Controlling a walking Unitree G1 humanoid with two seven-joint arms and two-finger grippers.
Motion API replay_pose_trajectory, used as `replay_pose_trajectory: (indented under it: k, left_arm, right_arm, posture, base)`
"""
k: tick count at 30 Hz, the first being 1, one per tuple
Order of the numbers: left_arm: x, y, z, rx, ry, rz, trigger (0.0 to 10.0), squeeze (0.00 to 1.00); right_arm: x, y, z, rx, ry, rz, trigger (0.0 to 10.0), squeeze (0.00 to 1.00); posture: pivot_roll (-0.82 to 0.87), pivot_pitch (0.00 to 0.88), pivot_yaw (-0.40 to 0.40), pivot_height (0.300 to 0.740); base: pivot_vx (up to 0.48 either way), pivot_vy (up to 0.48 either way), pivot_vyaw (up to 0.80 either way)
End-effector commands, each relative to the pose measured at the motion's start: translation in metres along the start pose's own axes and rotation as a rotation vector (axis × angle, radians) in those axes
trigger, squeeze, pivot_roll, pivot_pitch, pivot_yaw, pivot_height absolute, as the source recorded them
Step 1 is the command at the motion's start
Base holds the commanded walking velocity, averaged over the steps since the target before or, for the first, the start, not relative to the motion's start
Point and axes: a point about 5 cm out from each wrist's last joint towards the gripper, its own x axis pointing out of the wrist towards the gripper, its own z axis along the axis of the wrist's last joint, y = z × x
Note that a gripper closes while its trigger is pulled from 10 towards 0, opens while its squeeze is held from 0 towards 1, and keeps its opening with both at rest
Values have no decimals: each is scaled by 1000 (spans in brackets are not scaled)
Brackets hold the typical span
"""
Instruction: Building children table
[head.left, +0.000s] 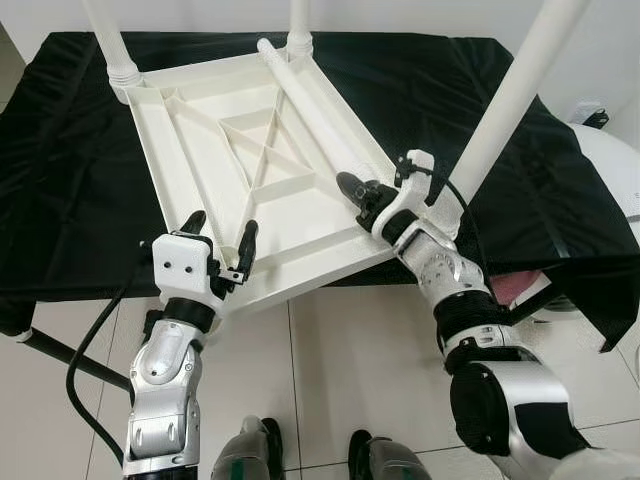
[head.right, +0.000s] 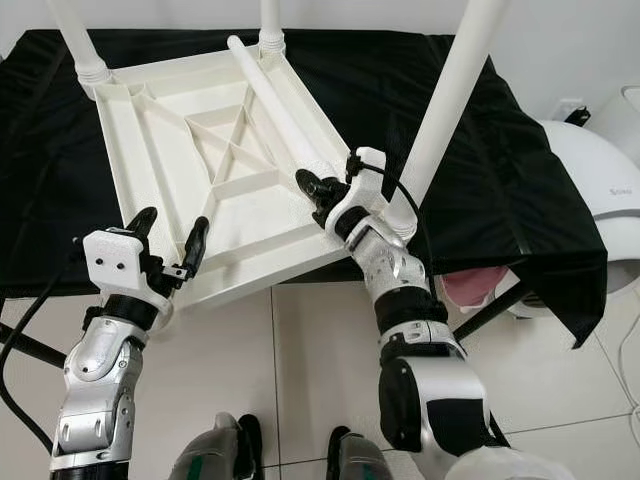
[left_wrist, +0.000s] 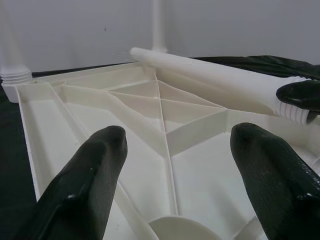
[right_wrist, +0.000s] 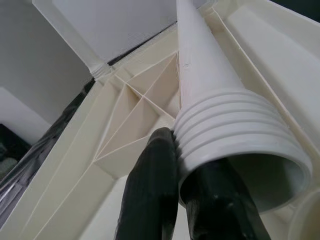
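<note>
The right gripper (head.left: 352, 193) pinches the threaded end of the loose table leg (head.left: 315, 105), which lies across the ribbed underside of the upturned white tabletop (head.left: 215, 160), probably so it can be lifted to the empty near-left corner socket (left_wrist: 172, 229). The left gripper (head.left: 218, 243), fingers spread, straddles that near corner, seemingly to steady it. Three legs already stand at the other corners; the tabletop rests on a black-draped table (head.left: 70, 150).

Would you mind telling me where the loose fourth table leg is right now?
The loose leg lies diagonally across the upturned white tabletop toward its right side, its threaded end pinched in the right gripper near the standing right leg.
</note>
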Motion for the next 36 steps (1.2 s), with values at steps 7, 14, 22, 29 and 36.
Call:
replay_pose_trajectory:
  k: [7,14,22,29,36]
  left_arm:
    - [3,5,0,-32,12,139,10000,0]
    - [6,8,1,-41,15,142,10000,0]
    - [18,14,10,-65,-8,107,10000,0]
    - [31,14,27,-172,-43,19,10000,0]
    - [53,3,53,-406,-88,-171,10000,0]
  right_arm:
    - [-16,3,-10,-73,-98,73,0,0]
    - [-27,9,-14,-67,-135,138,10000,0]
    - [-39,20,0,-41,-231,215,10000,0]
    - [-51,21,2,-67,-227,253,10000,0]
    - [-60,22,1,-80,-190,311,10000,0]
  posture:
    - [49,166,-29,740]
    - [49,164,-29,740]
    - [35,156,-26,740]
    - [31,147,-18,740]
    - [30,143,-9,740]
  base:
    - [0,0,0]
    - [0,0,0]
    - [0,0,0]
    - [0,0,0]
    - [0,0,0]
